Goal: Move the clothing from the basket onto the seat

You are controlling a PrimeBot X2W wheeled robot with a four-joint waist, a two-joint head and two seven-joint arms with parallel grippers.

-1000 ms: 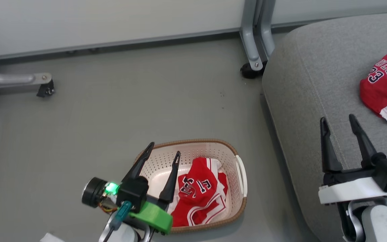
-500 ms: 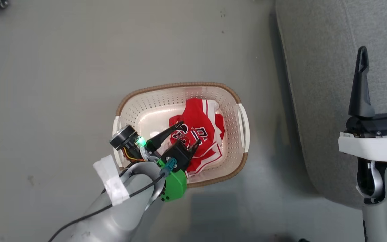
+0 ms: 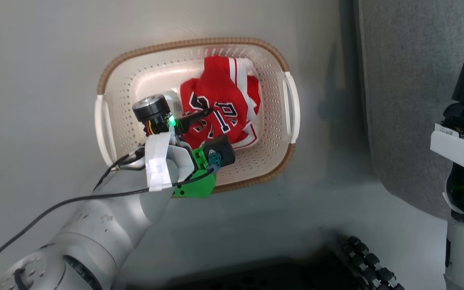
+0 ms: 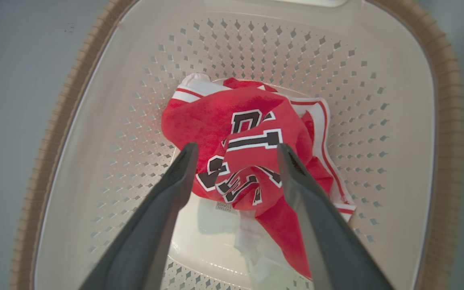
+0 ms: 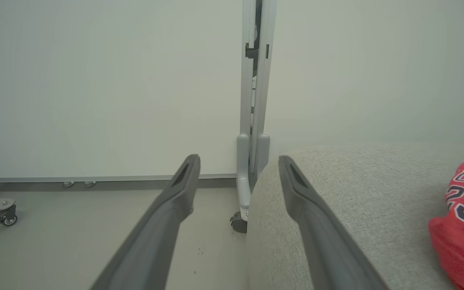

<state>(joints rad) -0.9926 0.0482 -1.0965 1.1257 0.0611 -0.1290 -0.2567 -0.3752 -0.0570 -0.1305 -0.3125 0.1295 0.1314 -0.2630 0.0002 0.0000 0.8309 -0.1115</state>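
Grey floor [image 3: 34, 80] carries one basket [image 3: 151, 68] at twelve o'clock, the seat [image 3: 409, 80] at three. The left arm [image 3: 107, 225] blocks part of the jersey [image 3: 216, 92] inside, and a label [image 4: 224, 206] beneath is half covered. The left tool [image 4: 236, 150] straddles that crumpled jersey, fingers wide apart; contact is unclear. The right tool [image 5: 239, 159], also spread, holds nothing. A second jersey [image 5: 461, 217] lies on the seat, cut off at three o'clock: two jerseys altogether.

Left gripper [image 4: 237, 148] lower, now inside basket [image 4: 95, 121].
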